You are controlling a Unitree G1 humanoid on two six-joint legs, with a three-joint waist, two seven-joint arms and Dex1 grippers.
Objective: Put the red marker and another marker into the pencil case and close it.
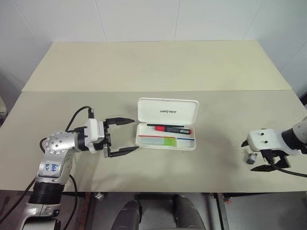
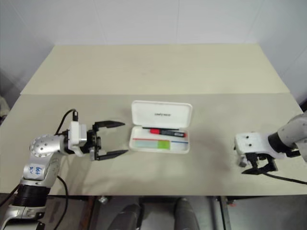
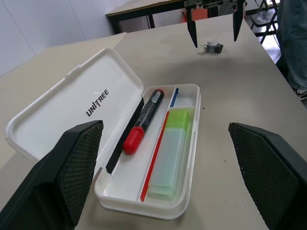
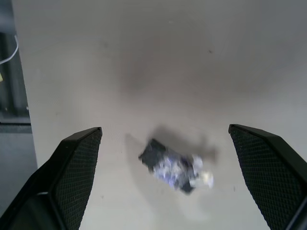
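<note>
My left gripper sits level with its jaws spread wide and empty, aimed at the pencil case, which lies just off its fingertips with the lid flipped up. Inside I see 2 markers: the red marker in the compartment nearer the lid, the yellow-green marker in the other. My right gripper is well apart, pointing down, wide and empty (a small grey metal bit lies between its fingers on the table).
</note>
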